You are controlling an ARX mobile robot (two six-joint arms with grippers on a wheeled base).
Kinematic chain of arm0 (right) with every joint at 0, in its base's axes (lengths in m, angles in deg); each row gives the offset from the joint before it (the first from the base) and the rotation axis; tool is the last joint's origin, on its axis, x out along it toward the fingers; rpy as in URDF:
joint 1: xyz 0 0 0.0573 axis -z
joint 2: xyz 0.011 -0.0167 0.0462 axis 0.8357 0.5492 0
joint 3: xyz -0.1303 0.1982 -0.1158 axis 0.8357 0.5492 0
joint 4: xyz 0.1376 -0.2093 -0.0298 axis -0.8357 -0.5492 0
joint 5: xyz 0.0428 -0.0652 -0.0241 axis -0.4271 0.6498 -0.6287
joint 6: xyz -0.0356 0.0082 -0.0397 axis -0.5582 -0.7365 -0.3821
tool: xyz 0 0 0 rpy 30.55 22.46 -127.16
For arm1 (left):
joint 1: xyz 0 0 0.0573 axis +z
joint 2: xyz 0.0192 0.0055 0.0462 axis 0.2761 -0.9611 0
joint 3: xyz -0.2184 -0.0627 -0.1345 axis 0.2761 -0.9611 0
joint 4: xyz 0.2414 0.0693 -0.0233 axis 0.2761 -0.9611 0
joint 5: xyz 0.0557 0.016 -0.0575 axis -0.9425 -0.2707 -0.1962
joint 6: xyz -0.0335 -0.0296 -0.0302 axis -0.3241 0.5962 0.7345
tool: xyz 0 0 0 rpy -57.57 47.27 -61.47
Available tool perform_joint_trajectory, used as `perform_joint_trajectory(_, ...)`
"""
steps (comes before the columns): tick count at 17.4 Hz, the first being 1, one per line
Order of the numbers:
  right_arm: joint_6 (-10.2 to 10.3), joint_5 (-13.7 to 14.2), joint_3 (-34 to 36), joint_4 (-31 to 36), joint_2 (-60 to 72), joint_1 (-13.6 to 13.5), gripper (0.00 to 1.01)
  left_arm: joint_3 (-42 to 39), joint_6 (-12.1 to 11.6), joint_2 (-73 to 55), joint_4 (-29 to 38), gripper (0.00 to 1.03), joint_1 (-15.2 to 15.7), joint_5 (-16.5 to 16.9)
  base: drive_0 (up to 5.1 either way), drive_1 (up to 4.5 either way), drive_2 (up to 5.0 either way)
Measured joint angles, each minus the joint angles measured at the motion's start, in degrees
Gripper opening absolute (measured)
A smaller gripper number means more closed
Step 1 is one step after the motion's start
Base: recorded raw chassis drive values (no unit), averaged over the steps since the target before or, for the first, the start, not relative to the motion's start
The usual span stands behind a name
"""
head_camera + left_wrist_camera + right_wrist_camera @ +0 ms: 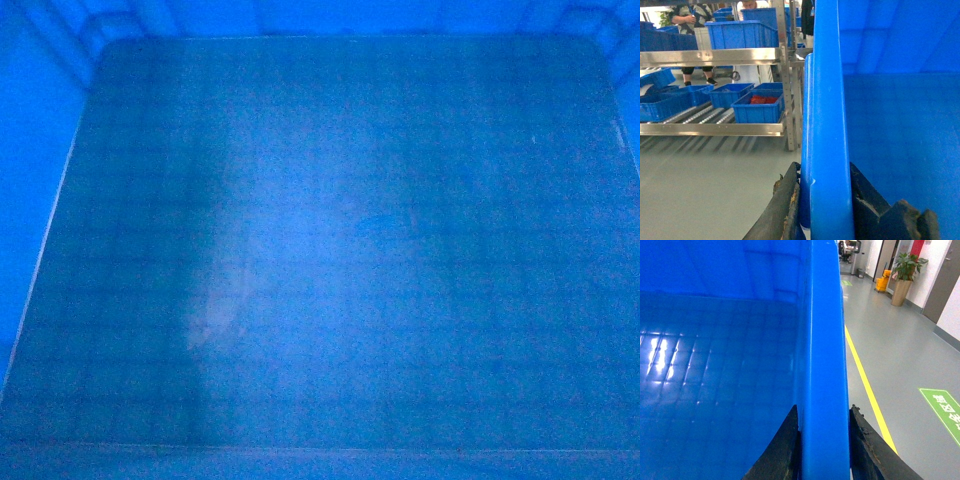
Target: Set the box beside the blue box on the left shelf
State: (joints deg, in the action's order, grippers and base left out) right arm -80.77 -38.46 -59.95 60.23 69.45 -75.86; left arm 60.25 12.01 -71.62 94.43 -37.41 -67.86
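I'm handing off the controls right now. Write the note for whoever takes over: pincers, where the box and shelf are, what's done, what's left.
Left pincer: shut on the box's left rim, one finger on each side of the wall.
Right pincer: shut on the right rim in the same way.
The box is carried between both arms; its empty floor fills the head view.
The roller shelf stands off to the left across open floor and already holds blue boxes.
Done: box gripped on both sides.
Left: bring it to the shelf, set it beside a blue box, release.
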Motion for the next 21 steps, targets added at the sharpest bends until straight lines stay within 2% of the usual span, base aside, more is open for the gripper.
perform_joint_trajectory(21,0.0,0.02,0.0,0.02,-0.02,0.0,0.21,0.0,-0.13,0.0,-0.04,0.2,-0.02,0.02,0.0,4.27,-4.3)
